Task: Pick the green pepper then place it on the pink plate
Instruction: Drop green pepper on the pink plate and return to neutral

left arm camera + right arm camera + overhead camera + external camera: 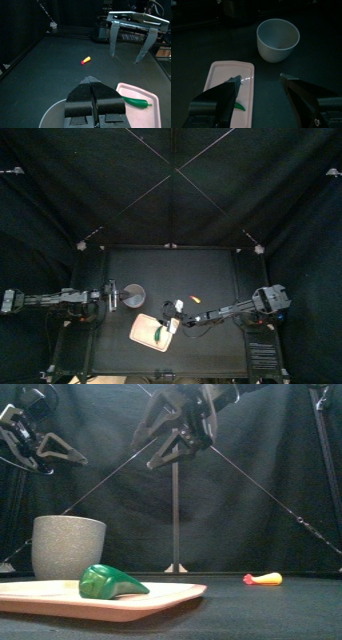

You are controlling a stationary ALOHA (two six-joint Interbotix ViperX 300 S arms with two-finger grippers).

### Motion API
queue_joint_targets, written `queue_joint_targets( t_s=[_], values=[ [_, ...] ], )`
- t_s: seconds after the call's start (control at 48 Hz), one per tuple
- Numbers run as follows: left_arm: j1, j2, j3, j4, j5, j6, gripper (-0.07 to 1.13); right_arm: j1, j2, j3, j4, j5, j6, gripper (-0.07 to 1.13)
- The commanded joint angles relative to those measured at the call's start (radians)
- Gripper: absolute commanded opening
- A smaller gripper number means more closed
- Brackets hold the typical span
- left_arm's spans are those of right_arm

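The green pepper lies on the flat pink plate at the front left of the table, also seen as the pepper on the plate. My right gripper hangs open above the plate with nothing between its jaws. In the right wrist view the right gripper stands over the plate, and only a bit of the pepper shows beside one jaw. My left gripper is shut and empty, resting at the left over the grey cup.
A tall grey speckled cup stands just behind the plate, seen as the cup in the right wrist view. A small red and yellow toy lies on the table to the right, the same toy beyond the left gripper.
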Motion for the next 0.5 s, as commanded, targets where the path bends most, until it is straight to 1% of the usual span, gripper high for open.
queue_joint_targets(
  t_s=[0.021, 0.188, 0.271, 0.5],
  values=[
    [0.003, 0.002, -0.026, 0.021, -0.028, 0.002, 0.05, 0.005, -0.106, 0.041, -0.035, 0.008, -0.003, 0.96],
    [0.003, 0.003, -0.028, 0.077, -0.064, 0.002, 0.05, 0.008, -0.212, 0.156, -0.067, -0.008, -0.003, 0.96],
    [0.003, 0.003, -0.028, 0.094, -0.077, 0.002, 0.05, 0.006, -0.267, 0.215, -0.069, -0.025, 0.002, 0.96],
    [0.002, 0.003, -0.028, 0.150, -0.104, 0.002, 0.05, 0.002, -0.433, 0.377, -0.066, -0.167, 0.005, 0.96]
  ],
)
